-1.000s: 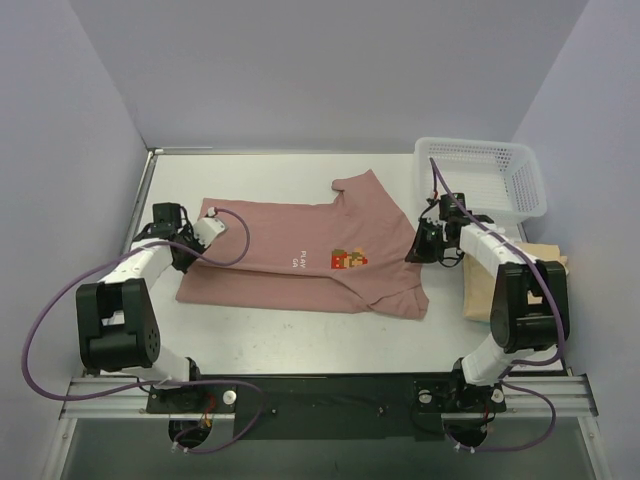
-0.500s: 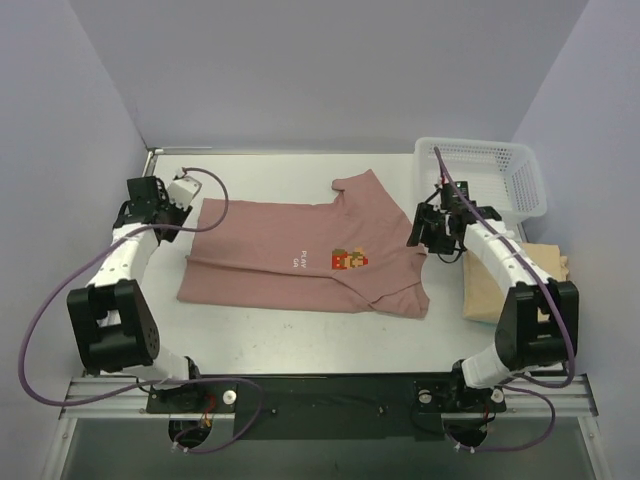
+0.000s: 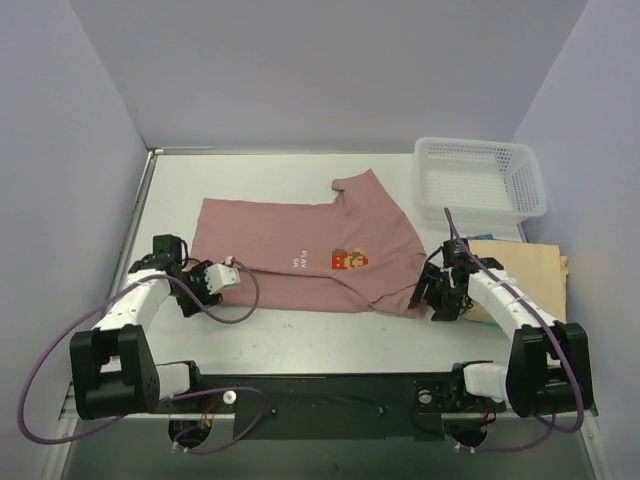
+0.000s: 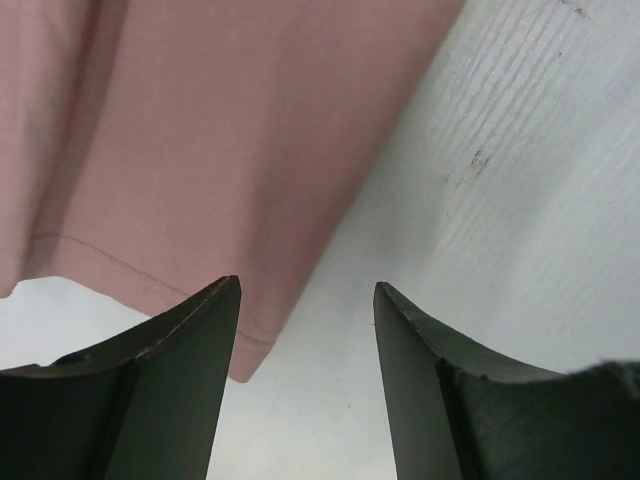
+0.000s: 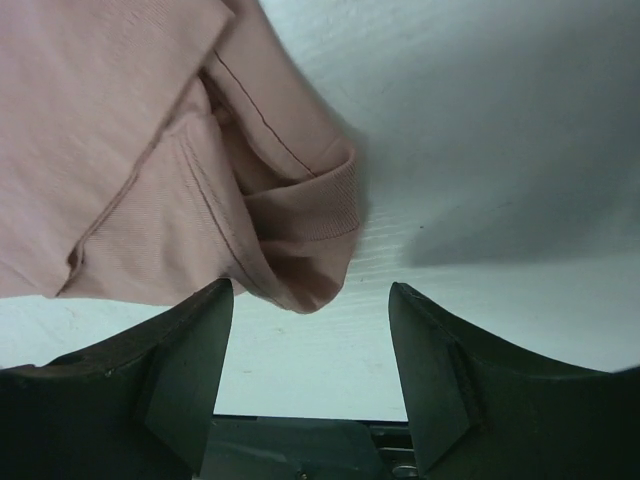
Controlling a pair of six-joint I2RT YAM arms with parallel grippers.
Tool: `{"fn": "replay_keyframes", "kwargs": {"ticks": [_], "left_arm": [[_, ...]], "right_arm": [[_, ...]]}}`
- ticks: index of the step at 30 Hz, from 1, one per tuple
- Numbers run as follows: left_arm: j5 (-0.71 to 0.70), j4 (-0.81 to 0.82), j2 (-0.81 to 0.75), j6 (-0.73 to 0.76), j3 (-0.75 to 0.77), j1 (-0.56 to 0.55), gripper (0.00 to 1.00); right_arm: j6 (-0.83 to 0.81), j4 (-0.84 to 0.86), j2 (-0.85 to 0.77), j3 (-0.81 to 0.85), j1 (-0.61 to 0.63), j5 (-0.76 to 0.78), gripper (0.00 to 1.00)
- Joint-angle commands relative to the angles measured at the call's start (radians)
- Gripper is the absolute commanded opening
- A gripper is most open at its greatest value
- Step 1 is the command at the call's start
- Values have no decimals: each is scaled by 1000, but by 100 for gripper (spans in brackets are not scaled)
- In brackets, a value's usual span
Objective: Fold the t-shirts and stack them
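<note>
pink t-shirt (image 3: 290,250): long axis left-right, hem at left | left pincer (image 4: 305,285): spread | right pincer (image 5: 310,285): spread

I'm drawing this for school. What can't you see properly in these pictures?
- Top view: the right arm covers part of the tan t-shirt.
- Top view: the words on the pink t-shirt are too small to read.
- Both wrist views: the picture edges cut off most of the pink t-shirt.
</note>
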Motion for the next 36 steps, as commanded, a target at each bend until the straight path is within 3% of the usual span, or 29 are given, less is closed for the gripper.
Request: {"fn": "replay_keyframes", "kwargs": {"ticks": [1, 2, 4, 5, 7, 8, 10, 15, 22, 30, 31, 32, 33, 35, 36], "left_arm": [[25, 151, 8, 39, -48, -5, 66], [7, 166, 12, 40, -59, -3, 66], [-10, 209, 15, 42, -97, -5, 65], [-15, 240, 11, 39, -119, -5, 63], [-24, 271, 5, 30, -134, -3, 47], [-27, 272, 5, 27, -136, -5, 26], [-34, 250, -3, 17, -128, -5, 0], [-65, 41, -18, 13, -25, -5, 0], [-68, -442, -52, 89, 74, -5, 0], [-97, -626, -103, 109, 114, -10, 0], [-99, -651, -104, 119, 122, -16, 5], [-97, -666, -110, 123, 124, -16, 17], [-105, -669, -114, 116, 131, -22, 46], [-108, -671, -118, 126, 151, -29, 68], [-101, -669, -123, 128, 162, -31, 69]], "right_arm": [[77, 104, 44, -70, -31, -96, 58], [88, 115, 66, -83, -47, -101, 55], [95, 136, 95, -106, -77, -119, 40], [94, 138, 103, -113, -88, -139, 24], [85, 124, 97, -122, -105, -156, 8], [82, 113, 71, -124, -152, -153, 3], [74, 67, 23, -116, -175, -127, 0], [48, -77, -38, -73, -182, -104, 0], [121, -223, -189, -81, -179, -140, 0], [128, -410, -342, -95, -179, -107, 0], [126, -425, -376, -96, -179, -101, 0], [128, -439, -385, -95, -174, -98, 0], [129, -447, -399, -92, -174, -98, 23], [129, -464, -405, -74, -174, -85, 48], [123, -476, -404, -49, -174, -66, 51]]}}
